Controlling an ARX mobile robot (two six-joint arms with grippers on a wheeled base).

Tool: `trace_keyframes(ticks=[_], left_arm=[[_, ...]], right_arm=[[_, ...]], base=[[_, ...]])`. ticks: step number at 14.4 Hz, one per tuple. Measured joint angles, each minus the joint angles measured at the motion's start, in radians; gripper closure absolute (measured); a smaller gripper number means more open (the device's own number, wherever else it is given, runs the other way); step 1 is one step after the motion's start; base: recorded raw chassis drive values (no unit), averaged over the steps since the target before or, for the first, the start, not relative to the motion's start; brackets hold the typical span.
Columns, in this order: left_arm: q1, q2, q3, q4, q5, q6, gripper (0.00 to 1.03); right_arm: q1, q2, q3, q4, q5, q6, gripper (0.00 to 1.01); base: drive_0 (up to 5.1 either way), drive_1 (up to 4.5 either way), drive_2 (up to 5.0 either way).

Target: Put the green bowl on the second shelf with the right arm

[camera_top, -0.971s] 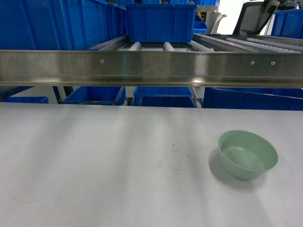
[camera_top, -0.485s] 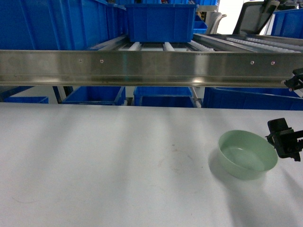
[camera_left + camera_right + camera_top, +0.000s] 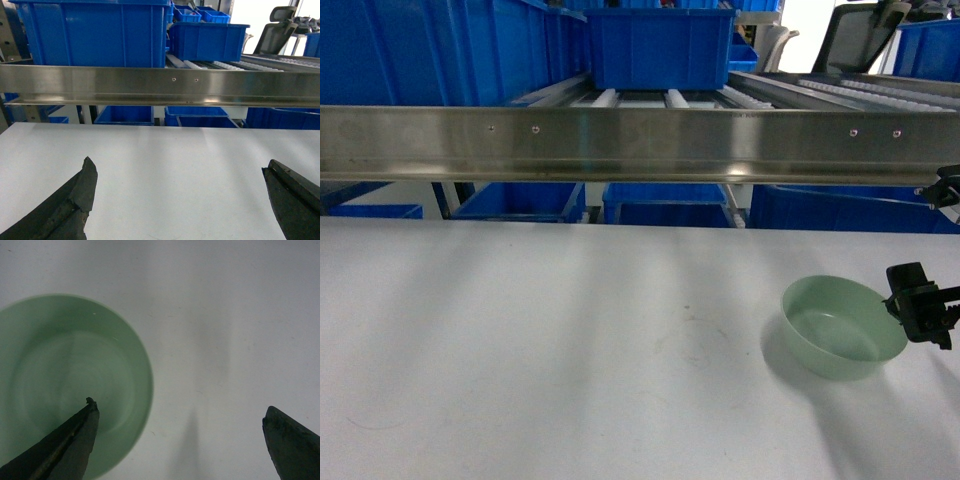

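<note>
Green bowl: small, round, smooth pale mint plastic with sloping sides; upright on the desk, forward of the steel rail and toward its right end.
Desk: flat matte white top with faint scuffs and soft shadows.
Steel rail: shiny brushed stainless strip with small screws, spanning the head view.
Second shelf: roller tier just behind the rail, carrying a deep rectangular blue crate.
Room: more blue crates below the rail; office chair beyond its right end.
Right gripper: black jaws spread wide, grasping nothing; the left finger hangs over the bowl's inside, the other over bare desk.
Left gripper: dark jaws released, above bare desk facing the rail.
Head view only: right gripper just beside the bowl's right rim.
</note>
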Motion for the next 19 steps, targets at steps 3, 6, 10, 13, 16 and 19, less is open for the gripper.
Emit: trace_keyframes(ticks=[3,6,10,13,16,19], left_arm=[[0.000,0.000,0.000,0.000,0.000,0.000,0.05],[0.000,0.000,0.000,0.000,0.000,0.000,0.05],[0.000,0.000,0.000,0.000,0.000,0.000,0.05],[0.000,0.000,0.000,0.000,0.000,0.000,0.05],[0.000,0.000,0.000,0.000,0.000,0.000,0.05],[0.000,0.000,0.000,0.000,0.000,0.000,0.05]], right_arm=[[0.019,0.016,0.024,-0.010,-0.009,0.026,0.03],[0.008,0.066,0.053,-0.018,-0.016,0.038,0.03],[-0.018,0.102,0.090,-0.026,-0.034,0.076,0.03],[0.007,0.124,0.108,-0.028,-0.039,0.097,0.03],[0.042,0.157,0.109,-0.020,-0.039,0.130,0.03],[0.048,0.179,0.101,0.006,-0.036,0.142,0.03]], base=[[0.0,0.00,0.0],[0.0,0.00,0.0],[0.0,0.00,0.0],[0.0,0.00,0.0],[0.0,0.00,0.0],[0.0,0.00,0.0]])
